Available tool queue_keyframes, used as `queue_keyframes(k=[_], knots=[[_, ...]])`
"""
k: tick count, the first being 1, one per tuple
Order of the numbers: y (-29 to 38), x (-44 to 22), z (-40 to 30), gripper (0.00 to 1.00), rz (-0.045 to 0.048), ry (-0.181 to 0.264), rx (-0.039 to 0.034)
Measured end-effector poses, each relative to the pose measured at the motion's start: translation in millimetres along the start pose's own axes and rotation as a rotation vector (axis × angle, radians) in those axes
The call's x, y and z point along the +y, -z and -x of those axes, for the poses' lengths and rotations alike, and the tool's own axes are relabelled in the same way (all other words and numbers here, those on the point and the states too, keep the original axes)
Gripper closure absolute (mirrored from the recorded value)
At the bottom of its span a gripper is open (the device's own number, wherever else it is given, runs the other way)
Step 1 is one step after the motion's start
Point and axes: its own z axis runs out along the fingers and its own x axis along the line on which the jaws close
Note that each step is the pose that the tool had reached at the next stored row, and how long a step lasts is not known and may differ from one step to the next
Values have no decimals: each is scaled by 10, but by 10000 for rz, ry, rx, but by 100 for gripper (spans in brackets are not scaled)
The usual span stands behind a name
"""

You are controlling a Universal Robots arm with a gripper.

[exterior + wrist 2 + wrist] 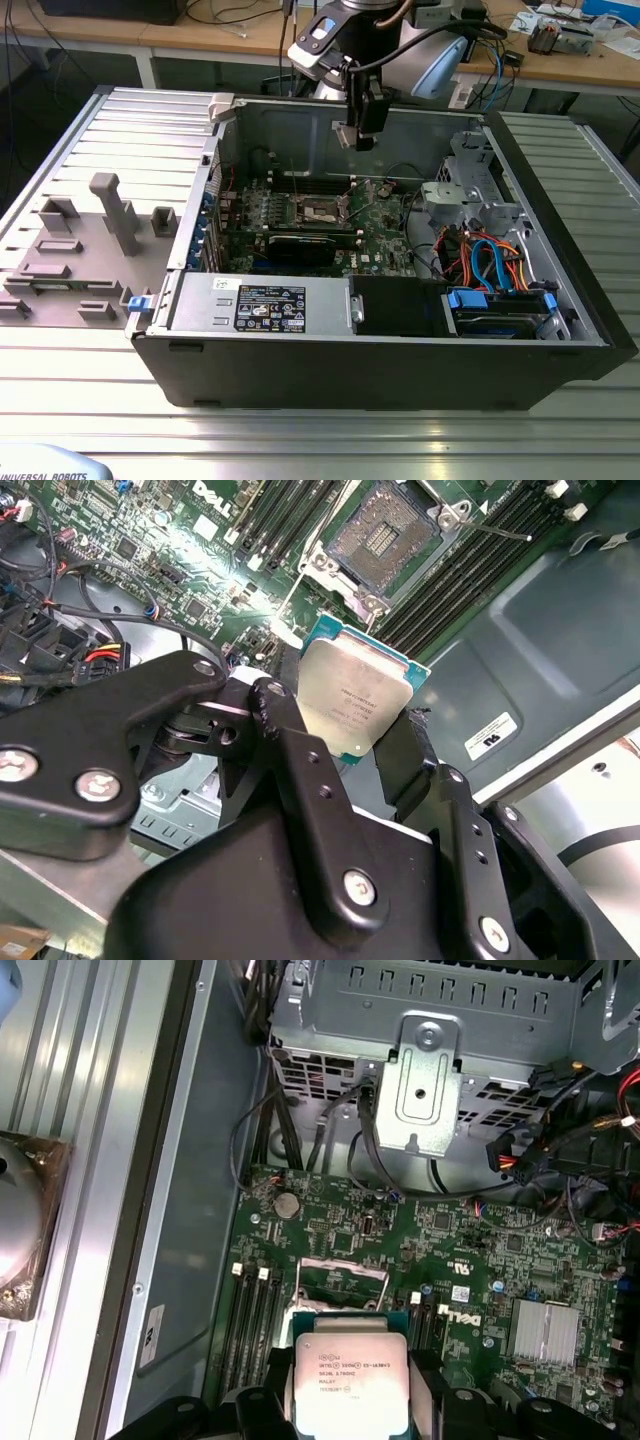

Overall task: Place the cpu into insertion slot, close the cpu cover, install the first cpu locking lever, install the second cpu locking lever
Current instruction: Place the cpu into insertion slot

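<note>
Cpu (355,680): clamped in pincer (342,710), hanging above the motherboard (180,550). Insertion slot (385,532): empty, uncovered. None of four steps done.

Ribbed silver metal desk (330,430) across the whole foreground of the exterior view, slats and grooves side by side, soft white glare along the nearest ones. Bright too, slats catching the light, in the first wrist view. Grey moulded blocks (110,215) upright on it at the exterior view's left. Behind, pale wooden desks (200,35) on white legs (150,68), strewn with dark cables (225,12) and small clutter. Dark floor (50,100) in shadow beneath them, well back from the lit metal.
</note>
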Motion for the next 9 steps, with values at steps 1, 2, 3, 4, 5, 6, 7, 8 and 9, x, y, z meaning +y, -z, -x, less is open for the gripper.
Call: queue_keyframes(k=[1,2,3,4,5,6,7,8,9], knots=[[-1,-1,0,46,0,0,0],[-1,-1,0,46,-1,0,0],[-1,-1,0,46,-1,0,0],[-2,-1,0,46,-1,0,0],[-2,-1,0,46,-1,0,0],[-4,-1,0,46,0,0,1],[-6,-3,0,46,1,-1,2],[-8,-7,-1,46,0,-1,0],[-11,-12,-2,46,0,-2,1]])
